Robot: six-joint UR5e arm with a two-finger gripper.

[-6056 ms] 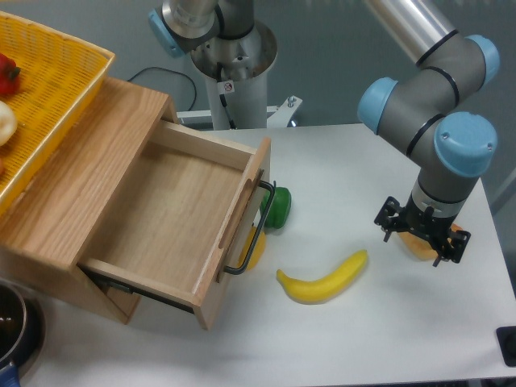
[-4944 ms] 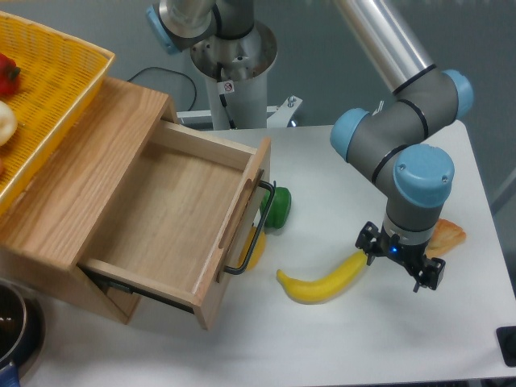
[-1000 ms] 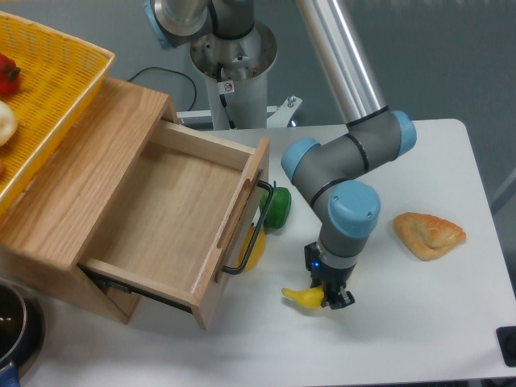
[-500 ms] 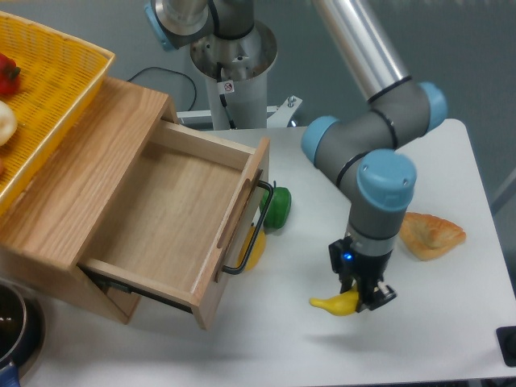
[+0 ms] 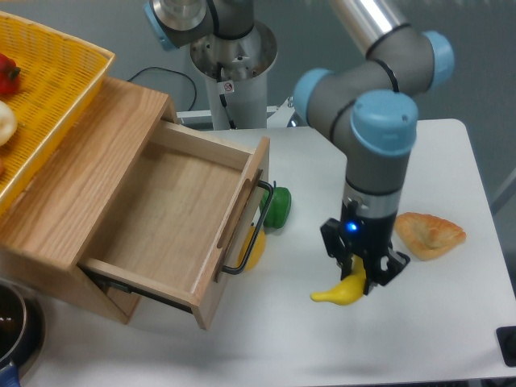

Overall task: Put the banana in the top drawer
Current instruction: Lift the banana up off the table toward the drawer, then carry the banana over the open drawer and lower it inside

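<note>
Yellow fruit leaves the table, drawer waits open

Yellow and curved, the banana [image 5: 342, 292] now hangs in the gripper [image 5: 360, 274], with a visible end poking out to the left below the fingers. Six seconds ago it lay flat on the white table [image 5: 451, 339] while the arm hovered over the tan pastry [image 5: 430, 235]. Since then the arm has crossed to the fruit, closed on it, and in the last half second risen: the wrist sits higher in the picture and the banana appears clear of the tabletop, though how far it has lifted cannot be told.

That means the pick looks done and the carry is the step in hand. The top drawer [image 5: 169, 218] stands pulled out and bare inside, well to the left of the load, so the transport has not yet started in earnest.

The fingers are clamped on the banana around its middle. Most of its length is hidden behind the fingers, so the exact grip point is unclear. Even held like that, the fruit may swing or rotate during the move. A green item [image 5: 276, 209] and a small yellow item [image 5: 254, 248] lie just beside the drawer front and its black handle [image 5: 246, 238].
</note>
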